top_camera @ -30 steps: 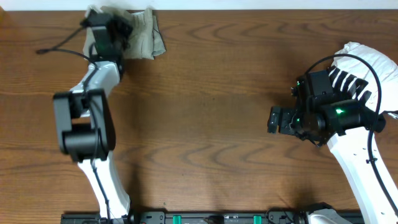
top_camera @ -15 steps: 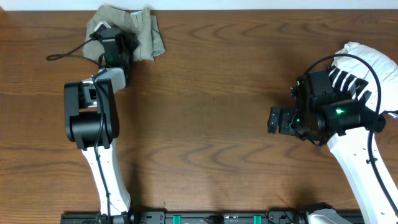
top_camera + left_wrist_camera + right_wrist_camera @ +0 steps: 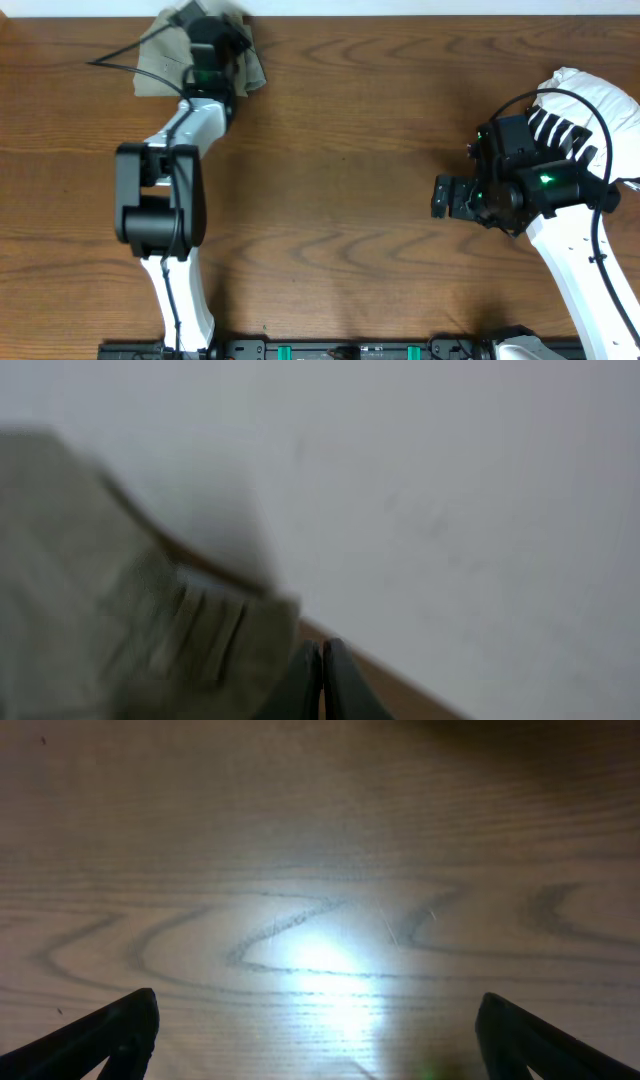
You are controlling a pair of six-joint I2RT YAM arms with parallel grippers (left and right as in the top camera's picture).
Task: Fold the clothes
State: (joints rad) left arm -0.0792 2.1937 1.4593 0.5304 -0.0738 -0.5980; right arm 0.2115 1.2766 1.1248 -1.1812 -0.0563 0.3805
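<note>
Judging progress from the overhead view, we find the trousers point(image 3: 158, 72) gathered into one small, thick bundle at the far left corner of the table point(image 3: 340, 130), hard against its back edge. No leg lies stretched out and no waistband is spread flat, so we take it that the length has already been doubled up several times. The outline is uneven, though, with a flap sticking out toward the right, so we cannot call it a neat fold. It may equally be a rough heap, and the frames do not settle that. The left gripper point(image 3: 218, 30) reaches over the top of the bundle. In its own blurred wrist view its jaws are pressed together, with the khaki cloth just beside them on the left and a pale surface beyond. We see no cloth caught between them, yet the blur leaves that uncertain. The right gripper point(image 3: 440, 195) hovers well apart from the trousers, over bare wood at the right side. Its fingers point(image 3: 110, 1035) are spread wide and hold nothing. We judge the task to be late. What seems left is squaring the stray flap, flattening the stack, and drawing the left arm clear. If the bundle is only bunched, it would first need spreading out across the open wood.
</note>
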